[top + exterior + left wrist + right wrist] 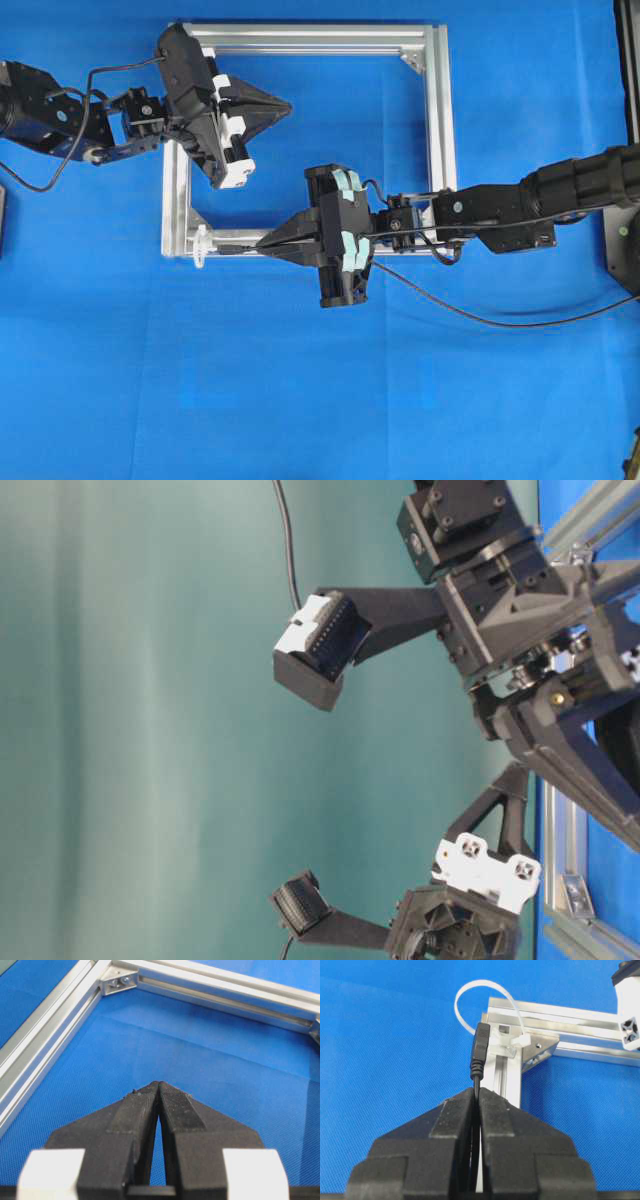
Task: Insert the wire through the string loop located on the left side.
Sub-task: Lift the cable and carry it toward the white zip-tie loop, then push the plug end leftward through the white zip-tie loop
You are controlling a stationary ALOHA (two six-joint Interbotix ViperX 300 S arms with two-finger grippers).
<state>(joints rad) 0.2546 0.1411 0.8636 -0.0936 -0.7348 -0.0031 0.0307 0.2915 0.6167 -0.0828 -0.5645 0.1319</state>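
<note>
Right end effector (477, 1094) pinches the wire (480, 1050) before the string loop (485, 1002).

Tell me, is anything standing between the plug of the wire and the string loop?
Nothing visible does. The right gripper holds the wire with its plug just short of the string loop, open space between them.
</note>
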